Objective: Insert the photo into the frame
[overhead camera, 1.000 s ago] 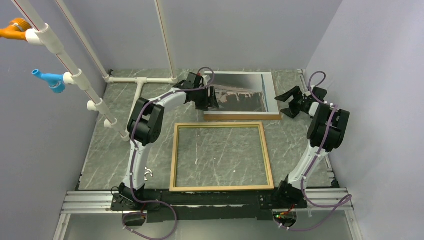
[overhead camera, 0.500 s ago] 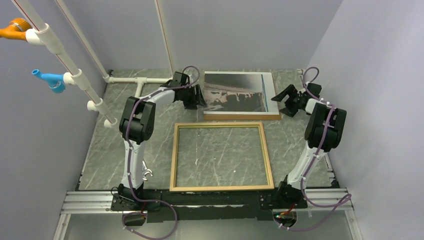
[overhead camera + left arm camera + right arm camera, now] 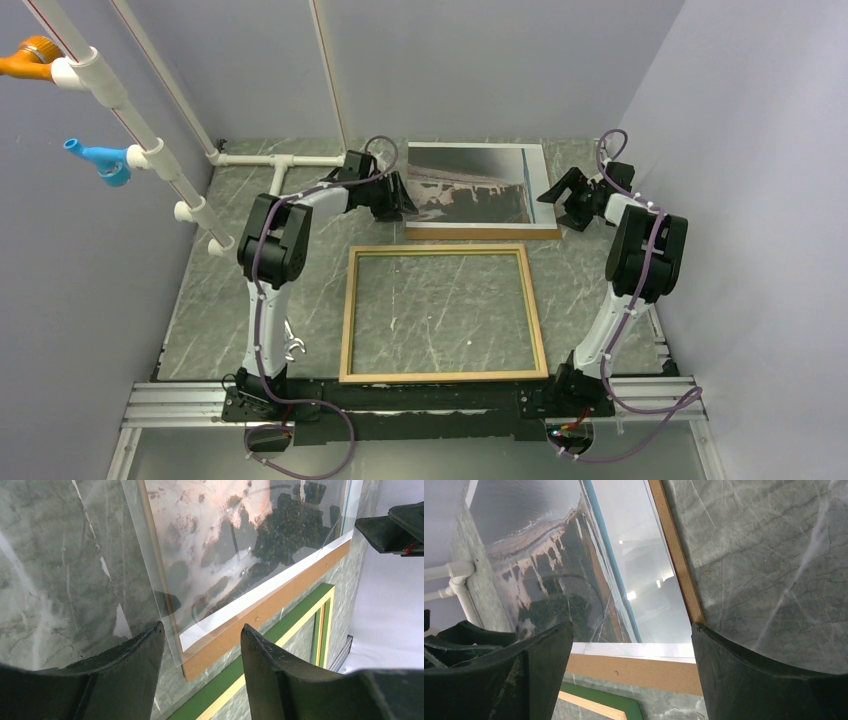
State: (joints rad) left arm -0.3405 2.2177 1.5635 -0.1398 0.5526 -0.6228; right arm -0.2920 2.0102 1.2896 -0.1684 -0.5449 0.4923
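**As Photo Lies on Its Board, Two Pincers Flank It From Either Side**

Where the counter (image 3: 250,300) meets the back wall, the photo (image 3: 470,180) lies face up on a brown backing board (image 3: 480,233), a clear sheet (image 3: 146,540) over it, with the frame (image 3: 347,310) flat just in front, tan face up and not touching the board. The left pincer (image 3: 398,200) sits at the photo's left edge, its fingers spread with the near-left corner of sheet and board between them; whether either finger touches cannot be told. The right pincer (image 3: 558,203) stands spread wide just beside the photo's right edge, pinching nothing.

A second ago the left pincer hung over the photo's left part; it has since drawn back to the edge, and its elbow has swung left. The right pincer, then already beside the board, has moved only a little. Photo, board and frame have not shifted.

The left arm (image 3: 275,240) rises from its base and reaches away, forearm angled right toward the photo. The right arm (image 3: 640,255) stands tall, its wrist turned left toward the board.
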